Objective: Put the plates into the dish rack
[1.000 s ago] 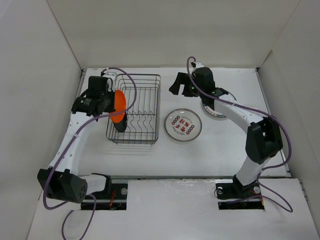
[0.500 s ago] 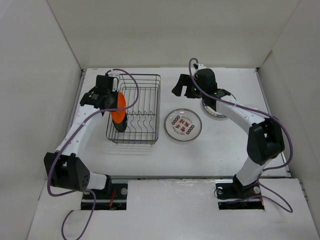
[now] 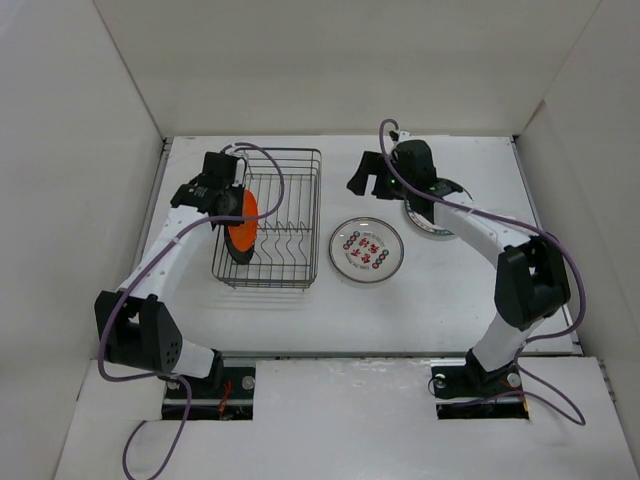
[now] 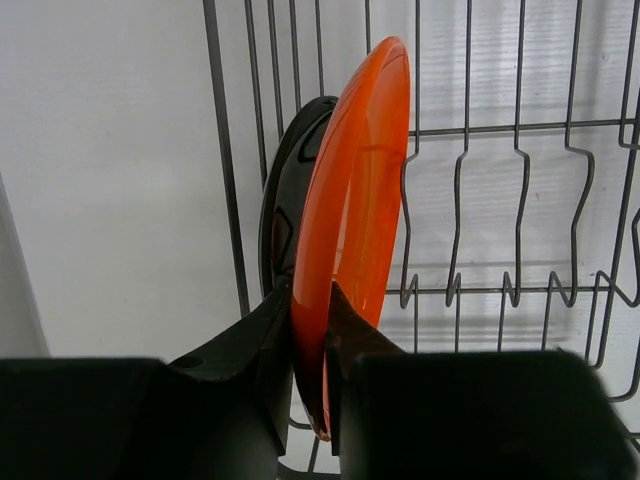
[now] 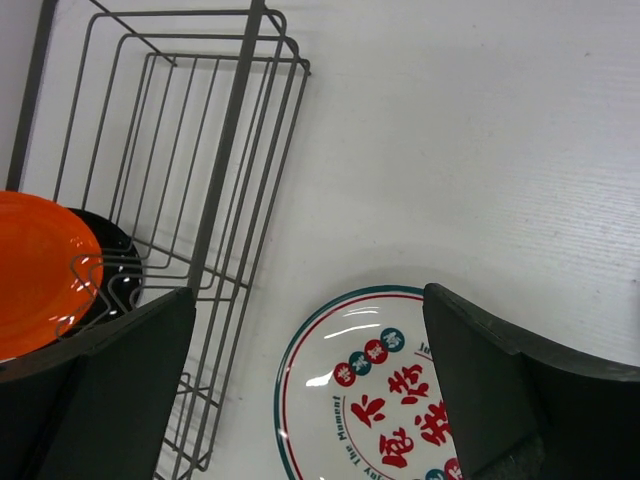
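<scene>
- The left tool [image 4: 310,300] is clamped on the rim of the small round orange plate [image 4: 352,190], which is held on edge to fit between tines.
- The plate is placed within the dark metal wire dish rack [image 3: 317,200], just beside the small round black plate [image 4: 284,190] standing there.
- The right tool [image 5: 305,390] is spread wide and held above the table near the white round plate with red-black marks [image 3: 367,250].

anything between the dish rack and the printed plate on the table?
Nothing. Only a narrow strip of bare white table separates the dish rack from the printed plate. It shows in the top view, and the right wrist view confirms it.
</scene>
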Motion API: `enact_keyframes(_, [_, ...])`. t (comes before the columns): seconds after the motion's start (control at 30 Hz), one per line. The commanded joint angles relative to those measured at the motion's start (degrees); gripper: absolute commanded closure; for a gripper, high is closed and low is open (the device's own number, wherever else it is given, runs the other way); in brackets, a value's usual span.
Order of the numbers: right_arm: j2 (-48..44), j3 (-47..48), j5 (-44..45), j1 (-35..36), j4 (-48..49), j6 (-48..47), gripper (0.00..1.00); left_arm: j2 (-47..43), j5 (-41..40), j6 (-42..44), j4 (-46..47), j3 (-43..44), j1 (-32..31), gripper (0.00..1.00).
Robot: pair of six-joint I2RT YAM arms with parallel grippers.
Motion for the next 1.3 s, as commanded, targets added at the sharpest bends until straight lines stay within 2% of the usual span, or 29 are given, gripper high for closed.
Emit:
enact_keyframes(0.0, [-3.1, -1.0, 0.2, -0.9, 1.6, -0.9, 0.0, -0.8, 0.5, -0.9, 0.9, -0.5, -0.7, 0.86])
enact_keyframes(0.03, [-3.8, -1.0, 1.0, -1.4, 1.6, -0.9, 0.0, -0.8, 0.5, -0.9, 0.9, -0.5, -0.7, 0.8])
enact_keyframes(0.07, [-5.0, -1.5, 1.6, -1.4, 1.6, -0.9, 0.0, -1.4, 1.1, -0.9, 0.9, -0.5, -0.7, 0.64])
enact_keyframes(0.1, [-6.0, -2.5, 2.4, -2.1, 1.6, -0.9, 0.0, -2.0, 1.6, -0.1, 0.3, 0.4, -0.7, 0.63])
enact_keyframes(0.17, [-8.3, -4.1, 6.2, -3.8, 1.6, -0.3, 0.0, -2.0, 3.4, 0.6, -1.3, 2.6, -0.7, 0.46])
enact_keyframes(0.2, [-11.0, -6.5, 7.6, -4.4, 1.6, 0.4, 0.0, -2.0, 4.2, 1.4, -2.3, 4.2, -0.7, 0.28])
enact_keyframes(0.23, [-12.7, -8.0, 10.4, -5.0, 1.6, 1.2, 0.0, -2.0, 5.9, 1.4, -3.7, 7.5, -0.7, 0.2])
enact_keyframes(0.33, [-20.6, -14.2, 15.1, -6.7, 1.0, 3.1, 0.0, -2.0, 9.6, 2.7, -5.7, 15.4, -1.3, 0.05])
enact_keyframes(0.4, [-26.1, -17.8, 24.2, -7.3, -1.6, 5.3, 0.0, -2.0, 11.9, 2.7, -6.9, 19.4, -1.3, 0.0])
enact_keyframes(0.43, [-32.2, -21.7, 27.8, -7.3, -2.7, 9.0, 0.0, -2.0, 13.3, 3.2, -6.9, 21.0, -1.8, 0.0])
enact_keyframes(0.5, [-38.2, -25.3, 37.6, -9.4, -7.4, 15.3, 0.0, -1.5, 17.1, 3.2, -6.9, 25.1, -1.8, 0.0])
enact_keyframes(0.53, [-41.1, -29.1, 38.9, -10.6, -11.0, 17.1, 0.0, -1.5, 17.8, 3.2, -6.0, 26.0, -1.8, 0.0])
enact_keyframes(0.57, [-46.2, -30.5, 39.4, -12.0, -13.1, 19.4, 0.0, -1.0, 19.2, 3.2, -6.0, 27.3, -1.8, 0.0])
enact_keyframes(0.67, [-51.8, -35.1, 39.4, -18.6, -20.5, 21.3, 0.0, 1.2, 22.0, 3.2, -4.2, 28.5, -1.8, 0.0])
enact_keyframes(0.83, [-53.5, -38.3, 40.9, -24.2, -28.9, 30.4, 0.0, 4.2, 26.2, 2.7, -3.7, 30.4, -2.3, 0.0])
enact_keyframes(0.9, [-55.8, -40.7, 40.9, -24.8, -27.5, 32.7, 0.04, 5.3, 26.8, 3.2, -3.7, 30.9, -2.3, 0.0])
enact_keyframes(0.97, [-55.8, -41.5, 42.1, -25.6, -26.3, 34.5, 0.06, 6.8, 27.5, 4.8, -4.3, 33.1, -2.3, 0.0])
enact_keyframes(1.0, [-53.2, -41.5, 42.2, -25.6, -25.8, 37.1, 0.11, 7.4, 27.5, 4.8, -4.3, 33.7, -2.3, 0.0])
enact_keyframes(1.1, [-47.7, -39.5, 40.3, -28.3, -22.6, 38.9, 0.14, 9.0, 28.1, 6.3, -5.4, 35.5, -2.3, 0.0])
enact_keyframes(1.27, [-32.8, -34.3, 36.7, -32.3, -17.8, 42.6, 0.16, 10.1, 29.8, 6.9, -5.4, 35.0, -2.3, 0.0])
